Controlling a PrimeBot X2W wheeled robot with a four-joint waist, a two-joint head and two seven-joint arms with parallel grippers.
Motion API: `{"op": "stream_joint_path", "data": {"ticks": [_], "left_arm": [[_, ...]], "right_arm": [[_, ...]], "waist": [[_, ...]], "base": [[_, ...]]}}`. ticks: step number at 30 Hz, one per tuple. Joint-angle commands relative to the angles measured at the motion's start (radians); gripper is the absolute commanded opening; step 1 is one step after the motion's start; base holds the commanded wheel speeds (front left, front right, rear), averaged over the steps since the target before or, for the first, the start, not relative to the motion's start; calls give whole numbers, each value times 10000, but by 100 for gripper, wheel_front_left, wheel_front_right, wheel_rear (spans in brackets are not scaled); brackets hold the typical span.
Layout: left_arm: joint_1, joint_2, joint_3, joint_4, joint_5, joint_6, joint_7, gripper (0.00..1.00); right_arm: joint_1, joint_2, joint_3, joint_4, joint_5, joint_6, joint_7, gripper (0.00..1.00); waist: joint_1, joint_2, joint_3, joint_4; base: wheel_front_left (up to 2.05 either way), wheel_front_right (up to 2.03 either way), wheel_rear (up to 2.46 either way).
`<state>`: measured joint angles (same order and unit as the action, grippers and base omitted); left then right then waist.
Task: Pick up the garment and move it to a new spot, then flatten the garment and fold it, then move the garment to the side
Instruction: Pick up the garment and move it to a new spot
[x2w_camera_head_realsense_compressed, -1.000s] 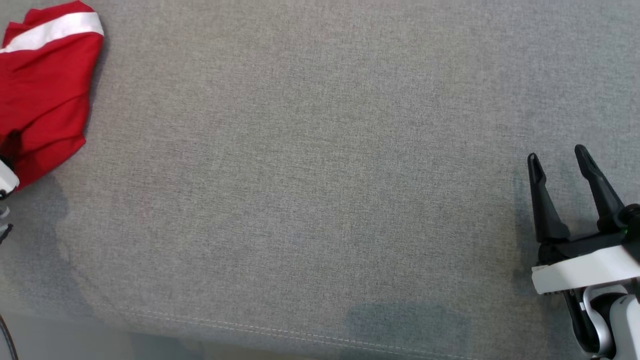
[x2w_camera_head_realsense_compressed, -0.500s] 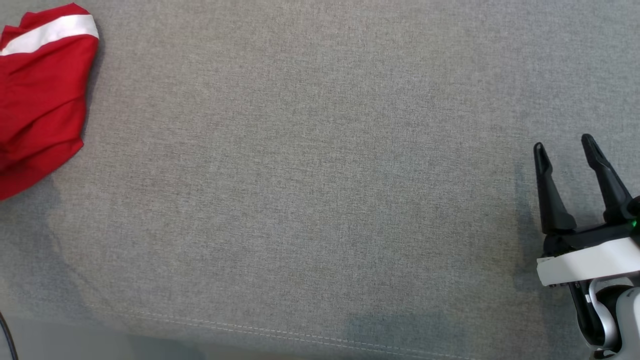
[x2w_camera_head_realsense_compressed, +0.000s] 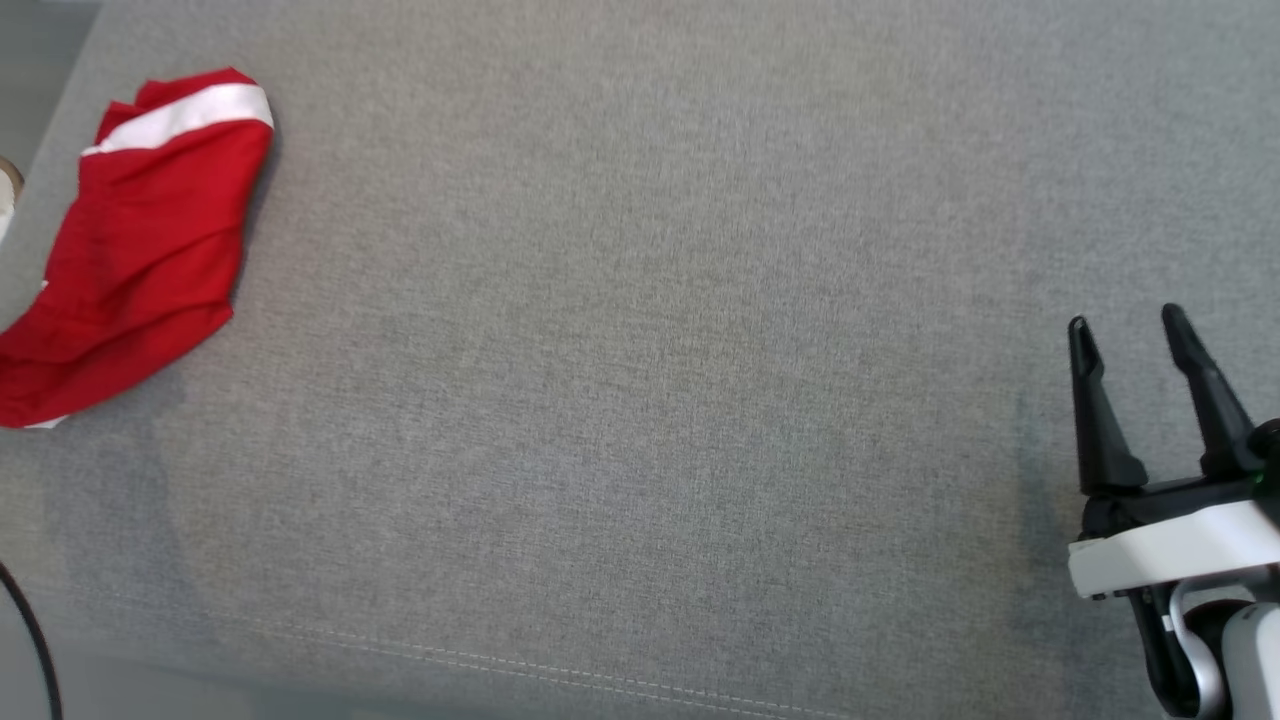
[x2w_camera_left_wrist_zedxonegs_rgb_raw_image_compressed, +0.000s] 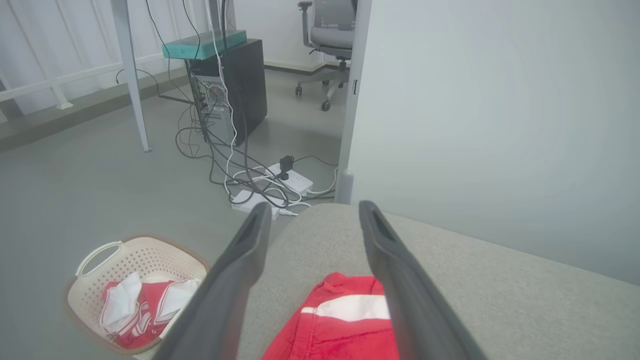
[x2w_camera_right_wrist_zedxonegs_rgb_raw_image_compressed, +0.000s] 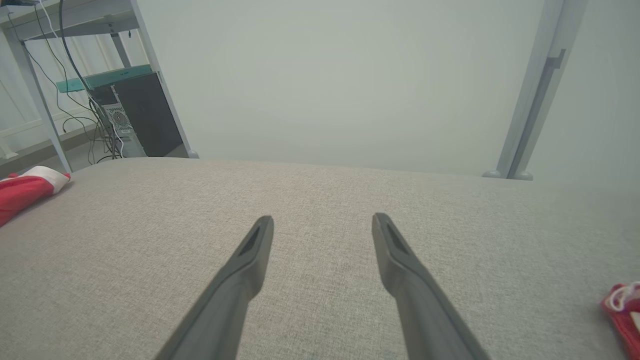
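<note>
While a red garment (x2w_camera_head_realsense_compressed: 150, 250) with a white stripe lies crumpled near the far left corner of the grey fabric worktop (x2w_camera_head_realsense_compressed: 640, 400), the right claw (x2w_camera_head_realsense_compressed: 1125, 325) hovers well apart from it at the lower right, fingers spread wide and empty. Seen from the left wrist, the left claw (x2w_camera_left_wrist_zedxonegs_rgb_raw_image_compressed: 312, 215) is above the garment, parted and gripping nothing. On the floor beside the worktop stands a cream laundry basket (x2w_camera_left_wrist_zedxonegs_rgb_raw_image_compressed: 165, 245) holding red and white clothes.
</note>
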<state>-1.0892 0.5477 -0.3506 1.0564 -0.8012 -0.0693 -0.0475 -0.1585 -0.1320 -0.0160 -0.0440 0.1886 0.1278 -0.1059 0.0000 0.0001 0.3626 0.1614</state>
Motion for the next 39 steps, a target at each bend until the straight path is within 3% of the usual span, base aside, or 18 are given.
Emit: {"op": "stream_joint_path", "data": {"ticks": [1, 5, 9, 19, 23, 26, 34, 39], "left_arm": [[-31, 505, 331, -479, -15, -49, -578, 100], [858, 257, 353, -1382, 68, 52, -1649, 100], [1965, 5, 406, -2568, 211, 384, -2014, 100], [7172, -623, 416, -8453, 1138, 3038, -2098, 100], [8699, -551, 242, -10033, 1406, 4032, -1806, 100], [9553, -496, 88, -10851, 1542, 4518, -1600, 100], [10602, -285, -271, -11722, 1731, 4992, -1154, 100], [10748, -266, -311, -11761, 1681, 5021, -1093, 100]], "right_arm": [[127, -8, 348, -84, 57, 29, -146, 100], [290, 58, 504, 145, 51, 29, -260, 100], [410, 63, 677, 347, 64, 29, -347, 100], [947, 125, 931, 828, 144, 29, -547, 100], [1175, 180, 915, 990, 86, 29, -579, 100], [1379, 239, 806, 1097, 15, 29, -632, 100], [1904, 443, 453, 1202, -142, 29, -715, 100], [2005, 526, 381, 1174, -150, 29, -717, 100]], "waist": [[0, -1, -475, 33], [0, -1, -1005, 57], [0, -1, -1391, 36], [0, -1, -2501, -249], [0, -1, -2857, -428], [0, -1, -3102, -547], [0, -1, -3471, -893], [0, -1, -3539, -999]], "base": [[0, 0, 0], [0, 0, 0], [0, 0, 0], [0, 0, 0], [0, 0, 0], [0, 0, 0], [0, 0, 0], [0, 0, 0]]}}
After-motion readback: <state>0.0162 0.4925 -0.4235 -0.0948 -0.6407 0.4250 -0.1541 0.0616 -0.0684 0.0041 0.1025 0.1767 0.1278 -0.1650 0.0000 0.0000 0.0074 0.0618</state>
